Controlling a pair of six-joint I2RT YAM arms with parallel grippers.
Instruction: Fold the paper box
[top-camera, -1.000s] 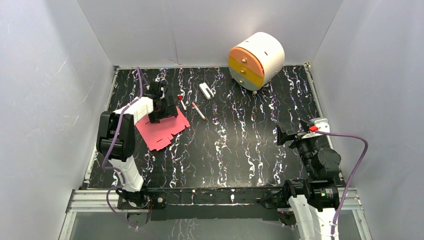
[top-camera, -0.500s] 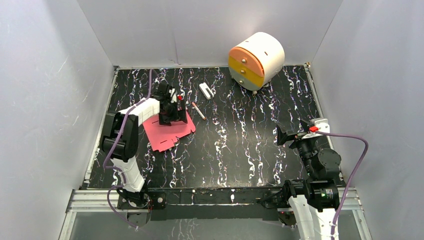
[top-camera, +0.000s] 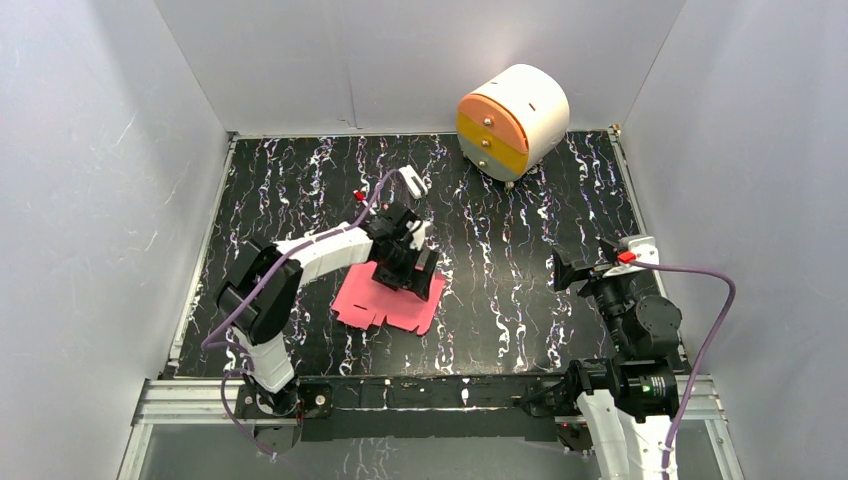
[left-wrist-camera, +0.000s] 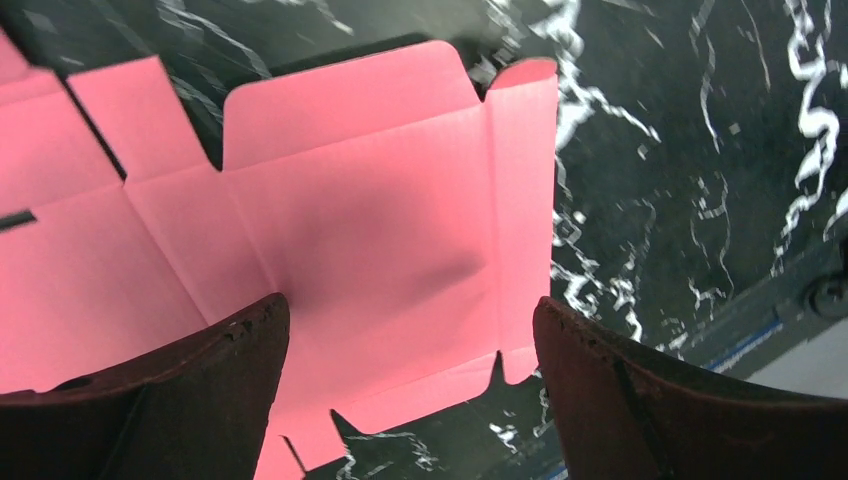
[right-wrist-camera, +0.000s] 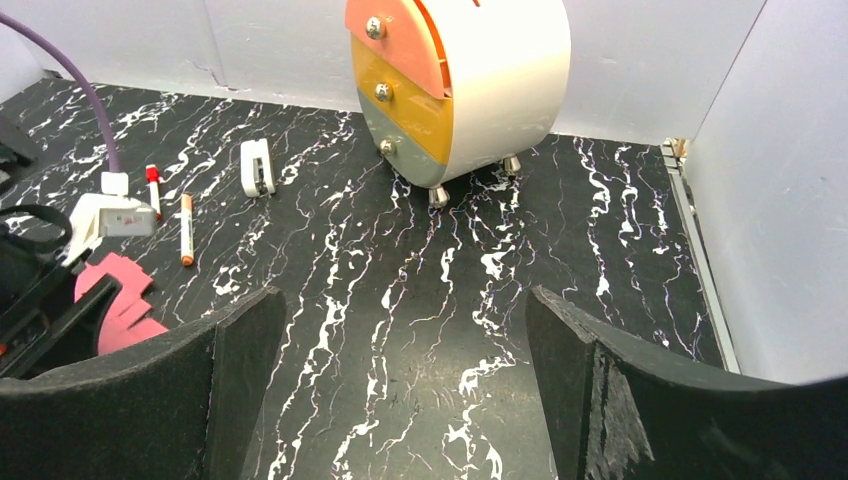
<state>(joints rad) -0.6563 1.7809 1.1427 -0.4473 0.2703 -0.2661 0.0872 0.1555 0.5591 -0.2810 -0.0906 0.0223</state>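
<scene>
Moved: left arm and paper box (top-camera: 388, 300) both shifted from the far-left of the table (top-camera: 500, 300) toward its middle. The sheet went along under the left end effector (top-camera: 410, 262).

Item: paper box.
- Condition: not yet folded, a flat pink-red cut-out of thin card.
- Features: scored crease lines between panels, narrow side flaps, small rounded tabs and dark slits at the notches.
- Marks: the end effector's shadow falls across the middle panel.

Location: flat on the table directly beneath the left end effector, one long flap reaching past its right finger (left-wrist-camera: 660, 400).

Left end effector: fingers spread wide with nothing between them. The tips show in the wrist view, but contact with the card cannot be told.

Right end effector (right-wrist-camera: 400, 400): fingers wide apart and holding nothing, well apart from the sheet.

Hazards, as judged:
- Thin card on a smooth table is likely to slide rather than crease, since nothing pins its other side.
- A push landing off a score line could buckle a panel.
- Further sliding could carry the sheet toward the table's near rail, seen just beyond the right finger.
</scene>
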